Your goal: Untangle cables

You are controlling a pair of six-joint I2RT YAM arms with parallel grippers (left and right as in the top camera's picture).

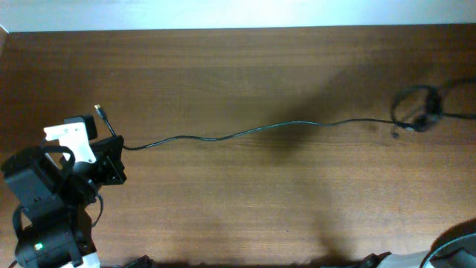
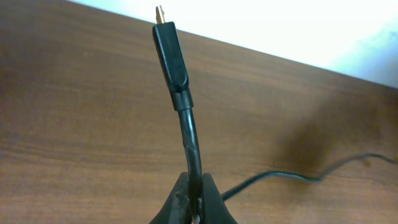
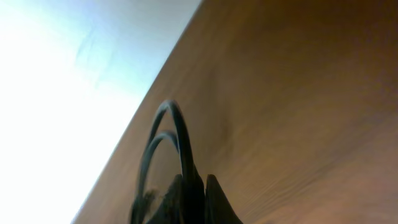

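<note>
Straightening step: the left end effector (image 2: 196, 194) clamps the thin black cable (image 1: 245, 132) below its moulded black plug (image 2: 169, 53), the right end effector (image 3: 198, 194) appears closed on dark cable loops (image 3: 165, 140), and the line stretches across the brown wooden counter (image 1: 223, 67); next, the coil (image 1: 415, 110) probably needs drawing apart.

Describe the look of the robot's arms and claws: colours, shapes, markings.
The left arm is built of black, boxy links, with a white plastic bracket near the wrist and a small green light at its base. The left claw has two dark, tapered fingers. The right claw looks the same: dark and tapered. No markings are legible.
</note>
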